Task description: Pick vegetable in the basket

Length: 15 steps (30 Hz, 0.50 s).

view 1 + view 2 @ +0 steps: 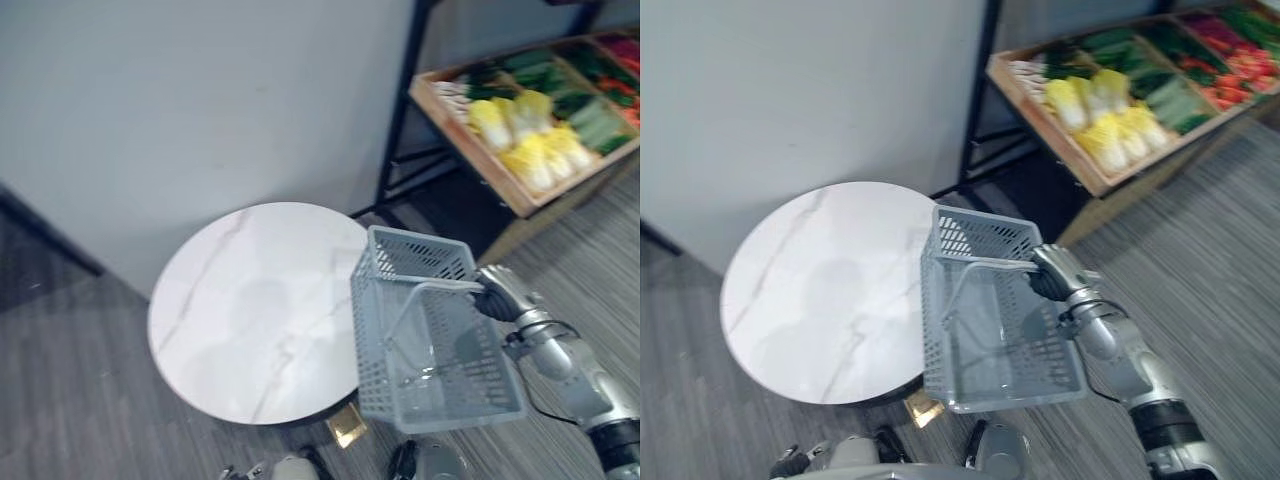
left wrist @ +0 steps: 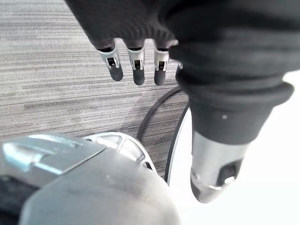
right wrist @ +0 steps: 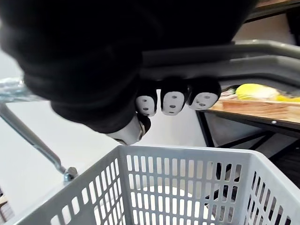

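Right hand [image 1: 1050, 274] fingers [image 3: 173, 101] curled round basket handle [image 1: 990, 264]; left hand [image 2: 136, 28] seemingly relaxed.

A shop: slanted wooden produce shelf [image 1: 520, 195] of vegetables [image 1: 530, 135], grey shopping basket [image 1: 430, 340].

No writing, label, number or sign can be read anywhere: none is made out on the basket [image 1: 376, 340], round table [image 1: 240, 320], wooden crate [image 1: 470, 150] or wall [image 1: 200, 100].
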{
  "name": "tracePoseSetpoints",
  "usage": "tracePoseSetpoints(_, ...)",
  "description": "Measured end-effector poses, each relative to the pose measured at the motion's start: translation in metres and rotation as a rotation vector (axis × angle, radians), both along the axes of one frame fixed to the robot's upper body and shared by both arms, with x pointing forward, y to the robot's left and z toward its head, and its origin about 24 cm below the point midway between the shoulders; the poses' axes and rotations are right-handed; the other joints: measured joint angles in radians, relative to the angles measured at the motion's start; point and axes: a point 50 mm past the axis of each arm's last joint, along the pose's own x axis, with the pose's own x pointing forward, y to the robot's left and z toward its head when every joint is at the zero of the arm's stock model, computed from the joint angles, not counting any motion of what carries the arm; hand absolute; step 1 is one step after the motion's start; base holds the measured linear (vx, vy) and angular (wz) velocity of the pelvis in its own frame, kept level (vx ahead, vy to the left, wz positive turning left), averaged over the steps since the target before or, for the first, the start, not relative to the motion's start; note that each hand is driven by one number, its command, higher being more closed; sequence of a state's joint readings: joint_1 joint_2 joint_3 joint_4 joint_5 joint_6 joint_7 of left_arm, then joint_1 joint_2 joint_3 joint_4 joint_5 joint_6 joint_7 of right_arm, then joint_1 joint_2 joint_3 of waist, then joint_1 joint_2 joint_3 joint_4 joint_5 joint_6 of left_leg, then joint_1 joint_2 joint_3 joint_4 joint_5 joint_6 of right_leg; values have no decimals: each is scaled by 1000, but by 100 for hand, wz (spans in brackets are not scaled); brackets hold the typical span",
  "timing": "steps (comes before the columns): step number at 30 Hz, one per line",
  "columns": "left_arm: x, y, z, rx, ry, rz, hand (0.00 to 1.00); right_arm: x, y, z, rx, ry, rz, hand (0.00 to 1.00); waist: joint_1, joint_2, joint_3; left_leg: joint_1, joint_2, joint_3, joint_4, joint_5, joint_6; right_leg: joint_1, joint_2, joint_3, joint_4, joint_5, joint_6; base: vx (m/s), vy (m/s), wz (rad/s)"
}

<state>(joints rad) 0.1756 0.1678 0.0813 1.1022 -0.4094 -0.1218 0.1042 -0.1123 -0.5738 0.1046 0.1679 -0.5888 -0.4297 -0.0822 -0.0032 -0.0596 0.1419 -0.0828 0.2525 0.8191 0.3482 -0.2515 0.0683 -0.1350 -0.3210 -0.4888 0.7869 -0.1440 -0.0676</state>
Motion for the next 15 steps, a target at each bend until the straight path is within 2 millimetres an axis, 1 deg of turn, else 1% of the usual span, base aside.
tracePoseSetpoints(1, -4, -1, 0, -4, 2, 8, 0, 3, 9, 1, 0, -4, 35, 100, 14, -9, -12, 1, 5, 65, 1, 0, 1, 49, -25, -25, -35, 15, 14, -91, -32, -165)
tracePoseSetpoints(2, -3, -2, 0, -5, -7, 16, 0, 5, 17, 2, -4, -6, 71, 100, 23, -13, -15, 2, 21, 121, 10, 1, 1, 96, -24, -54, -150, 12, 52, -113, -69, -167)
tracePoseSetpoints(3, -2, -2, 0, -3, -12, 24, 0, 5, 20, 1, -6, -3, 85, 100, 31, -9, -15, 2, 34, 147, 14, 5, 3, 110, 1, -78, -214, 1, 64, -119, -130, -150)
tracePoseSetpoints(4, -3, -4, 0, -9, -12, 34, 0, 4, 24, -2, -12, 12, 107, 100, 37, 5, -19, 14, 56, 192, 13, 30, -6, 138, 35, -108, -312, -1, 66, -108, -158, -126)
tracePoseSetpoints(5, -5, -6, -1, -14, -7, 37, 0, 3, 28, -6, -15, 25, 123, 100, 33, 11, -21, 37, 61, 220, -1, 46, -8, 164, 56, -109, -378, -2, 67, -100, -161, -112)
tracePoseSetpoints(6, -6, -7, -1, -15, -5, 40, 0, 2, 29, -6, -16, 30, 126, 100, 31, 12, -21, 48, 62, 233, -5, 52, -7, 172, 61, -106, -403, -4, 70, -84, -169, -91)
tracePoseSetpoints(7, -5, -6, -1, -14, -6, 42, 0, 1, 29, -8, -12, 35, 127, 100, 27, 14, -23, 66, 65, 250, -6, 59, -10, 188, 75, -98, -447, -7, 84, -78, -185, -73)
tracePoseSetpoints(8, -4, -5, 0, -8, -9, 39, 0, 1, 29, -8, -5, 41, 124, 100, 20, 20, -28, 70, 80, 265, 6, 61, -12, 208, 98, -85, -507, -2, 104, -78, -223, -64)
tracePoseSetpoints(10, -2, -4, 0, -5, -16, 29, 0, 1, 28, -9, 9, 55, 111, 100, 5, 25, -29, 68, 99, 268, 19, 72, -23, 234, 135, -76, -595, 14, 130, -73, -198, -33)
tracePoseSetpoints(11, 0, -5, 0, -6, -20, 16, 0, 0, 25, -12, 25, 78, 92, 100, 4, 29, -29, 68, 115, 266, 35, 76, -28, 253, 155, -74, -642, 20, 140, -79, -131, -22)
tracePoseSetpoints(12, 0, -5, 0, -4, -20, 10, 0, -1, 22, -15, 40, 104, 73, 100, 4, 31, -28, 68, 127, 258, 50, 81, -25, 267, 167, -71, -669, 22, 143, -105, -113, -20)
tracePoseSetpoints(14, -1, -6, 0, -6, -15, 6, 0, -3, 18, -20, 50, 142, 44, 100, 2, 36, -24, 63, 135, 171, 82, 106, -33, 281, 177, -49, -695, 26, 148, -135, -113, -41)
tracePoseSetpoints(15, -8, -12, -2, -22, 0, 11, 0, -3, 17, -24, 63, 181, 28, 100, 14, 50, -18, 31, 124, -51, 127, 134, -37, 277, 181, 11, -696, 26, 148, -153, -107, -95)
